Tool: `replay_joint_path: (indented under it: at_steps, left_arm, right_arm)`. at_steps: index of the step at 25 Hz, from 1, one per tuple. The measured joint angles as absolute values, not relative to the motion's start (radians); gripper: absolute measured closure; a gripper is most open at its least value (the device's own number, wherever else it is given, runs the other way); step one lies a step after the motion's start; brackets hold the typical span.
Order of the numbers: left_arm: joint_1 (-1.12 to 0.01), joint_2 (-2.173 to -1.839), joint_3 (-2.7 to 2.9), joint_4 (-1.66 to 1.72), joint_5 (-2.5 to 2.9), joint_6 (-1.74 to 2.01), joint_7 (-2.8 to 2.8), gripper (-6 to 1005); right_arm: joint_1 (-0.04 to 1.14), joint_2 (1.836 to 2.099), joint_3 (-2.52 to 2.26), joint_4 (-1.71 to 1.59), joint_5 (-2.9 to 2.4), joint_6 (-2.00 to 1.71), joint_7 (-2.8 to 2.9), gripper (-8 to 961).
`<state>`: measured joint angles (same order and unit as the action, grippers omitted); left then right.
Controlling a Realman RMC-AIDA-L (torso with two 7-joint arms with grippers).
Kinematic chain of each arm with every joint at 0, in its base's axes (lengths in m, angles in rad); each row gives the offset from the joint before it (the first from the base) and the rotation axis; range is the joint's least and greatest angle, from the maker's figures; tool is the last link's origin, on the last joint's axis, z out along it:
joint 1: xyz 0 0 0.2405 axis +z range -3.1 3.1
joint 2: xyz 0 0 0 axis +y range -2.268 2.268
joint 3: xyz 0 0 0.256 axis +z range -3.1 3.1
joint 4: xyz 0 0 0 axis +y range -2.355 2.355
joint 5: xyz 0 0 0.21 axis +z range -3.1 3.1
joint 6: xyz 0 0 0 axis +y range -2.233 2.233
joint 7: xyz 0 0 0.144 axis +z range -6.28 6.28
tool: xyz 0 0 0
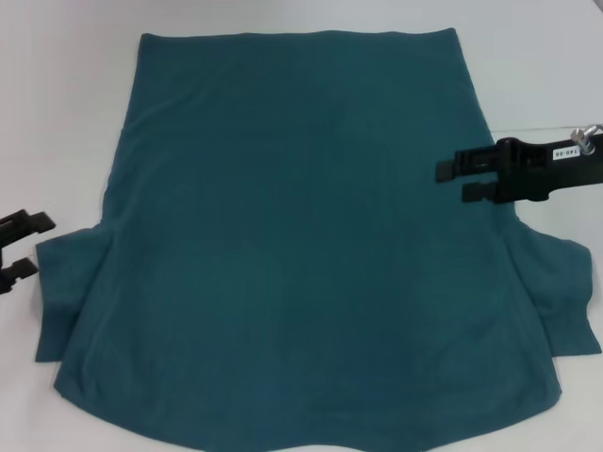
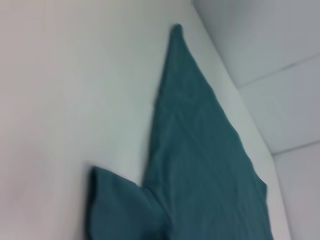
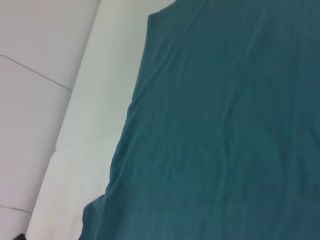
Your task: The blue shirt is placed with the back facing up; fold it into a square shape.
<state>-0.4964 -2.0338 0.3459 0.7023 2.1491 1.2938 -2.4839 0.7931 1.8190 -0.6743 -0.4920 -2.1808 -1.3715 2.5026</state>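
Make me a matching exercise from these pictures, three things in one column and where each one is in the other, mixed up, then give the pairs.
Things:
1. blue shirt
2. left gripper
3. right gripper

Places:
A. at the head view's left edge, beside a sleeve, off the cloth
B. spread flat on the white table
C. over the shirt's right side, fingers pointing inward

Pairs: 1-B, 2-A, 3-C

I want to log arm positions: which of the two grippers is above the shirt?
The right gripper: it is over the blue shirt. The left gripper is off the cloth, beside the left sleeve.
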Motion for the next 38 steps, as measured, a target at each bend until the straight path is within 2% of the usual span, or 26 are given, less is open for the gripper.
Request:
replay_joint_path:
  at_steps: [15,30,38]
  left_arm:
    - [-0.477,-2.041,0.371,0.616,2.162,1.151,-2.469,157]
    - [-0.519,-2.042,0.453,0.57,2.177,1.123,-2.468,160]
    - [-0.512,-2.049,0.462,0.6,2.175,1.124,-2.47,243]
  right_arm:
    - [0.8,1.817,-0.673,-0.492,-2.181,-1.356,2.518,224]
    - [0.79,1.814,-0.673,-0.489,-2.181,-1.347,2.519,224]
    - [0.781,1.813,-0.67,-0.49,-2.181,-1.351,2.517,225]
